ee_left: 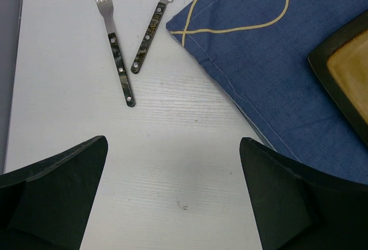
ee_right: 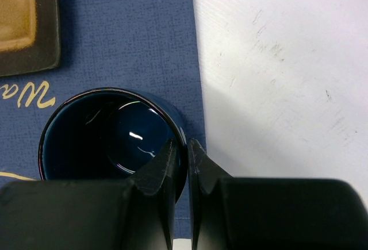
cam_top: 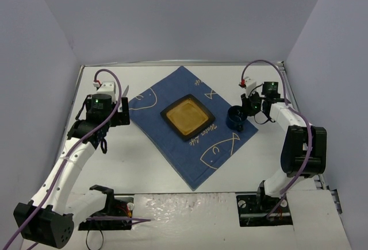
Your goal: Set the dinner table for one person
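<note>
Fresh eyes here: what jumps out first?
The fish-print cloth lies skewed on the table, a square plate at its centre. The right gripper pinches the rim of a dark cup at the cloth's right edge. A fork and knife lie left of the cloth, by the open left gripper.

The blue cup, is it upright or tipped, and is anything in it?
Upright and empty: in the right wrist view the blue cup shows its open mouth and a bare glossy bottom.

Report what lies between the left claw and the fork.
Only bare white dinner table. In the left wrist view, the stretch from the open left claw up to the fork handle has nothing on it.
</note>
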`<state>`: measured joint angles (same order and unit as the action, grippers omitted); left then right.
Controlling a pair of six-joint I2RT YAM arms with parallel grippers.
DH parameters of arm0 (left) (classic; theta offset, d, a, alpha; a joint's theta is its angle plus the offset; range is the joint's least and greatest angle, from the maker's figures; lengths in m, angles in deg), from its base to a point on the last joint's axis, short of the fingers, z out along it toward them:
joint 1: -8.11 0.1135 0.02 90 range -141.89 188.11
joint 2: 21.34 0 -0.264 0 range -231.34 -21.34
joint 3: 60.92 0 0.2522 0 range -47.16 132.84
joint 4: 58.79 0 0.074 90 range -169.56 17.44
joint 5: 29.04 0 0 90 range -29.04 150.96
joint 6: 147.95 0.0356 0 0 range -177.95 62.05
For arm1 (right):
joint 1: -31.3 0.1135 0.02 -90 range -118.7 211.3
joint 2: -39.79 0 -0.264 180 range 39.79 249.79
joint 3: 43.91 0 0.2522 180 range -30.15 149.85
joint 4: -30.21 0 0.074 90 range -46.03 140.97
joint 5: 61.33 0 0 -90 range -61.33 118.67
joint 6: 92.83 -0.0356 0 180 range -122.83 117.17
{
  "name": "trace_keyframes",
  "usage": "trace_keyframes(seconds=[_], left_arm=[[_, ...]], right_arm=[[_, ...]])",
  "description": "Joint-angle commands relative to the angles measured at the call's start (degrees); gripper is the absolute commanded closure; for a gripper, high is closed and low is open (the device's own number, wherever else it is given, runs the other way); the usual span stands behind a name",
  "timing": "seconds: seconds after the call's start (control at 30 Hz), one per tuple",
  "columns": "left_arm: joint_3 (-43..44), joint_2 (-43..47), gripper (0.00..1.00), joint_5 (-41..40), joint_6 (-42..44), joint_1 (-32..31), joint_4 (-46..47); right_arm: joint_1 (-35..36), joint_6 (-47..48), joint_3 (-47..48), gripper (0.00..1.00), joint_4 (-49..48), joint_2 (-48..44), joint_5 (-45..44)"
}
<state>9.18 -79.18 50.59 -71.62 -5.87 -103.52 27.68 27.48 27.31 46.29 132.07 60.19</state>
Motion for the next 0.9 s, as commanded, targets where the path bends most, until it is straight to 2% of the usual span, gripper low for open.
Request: trace_keyframes(seconds=[0.0,0.1,0.33,0.43,0.63,0.7,0.77,0.87], left_arm=[[0.49,1.33,0.03,-0.18,0.88,-0.08,3.23],[0.44,1.36,0.03,-0.18,0.93,-0.08,3.19],[0.34,1.24,0.03,0.53,1.27,-0.08,3.37],[0.17,1.32,0.03,0.59,0.90,-0.08,3.37],[0.45,-1.40,0.03,-1.99,-1.13,0.00,2.95],[0.89,-2.87,0.03,-2.97,-1.40,0.08,2.97],[1.70,-6.24,0.03,-3.28,-1.96,0.85,3.25],[4.85,-12.69,0.03,0.55,-4.32,4.80,2.84]], right_arm=[[0.28,0.68,3.67,0.98,-3.82,0.29,1.37],[0.48,0.63,3.27,0.85,-3.87,0.56,0.51],[0.66,0.03,3.31,0.38,-3.63,-0.34,-0.62],[1.19,-0.82,4.10,0.25,-2.75,-4.27,-1.84],[1.42,-4.98,7.29,0.10,-0.25,-16.44,-8.35],[1.43,-6.87,7.73,0.08,-0.37,-20.17,-8.51],[1.57,-9.73,7.49,0.05,-0.80,-23.01,-8.58],[1.93,-16.64,5.23,0.03,-3.22,-28.18,-9.65]])
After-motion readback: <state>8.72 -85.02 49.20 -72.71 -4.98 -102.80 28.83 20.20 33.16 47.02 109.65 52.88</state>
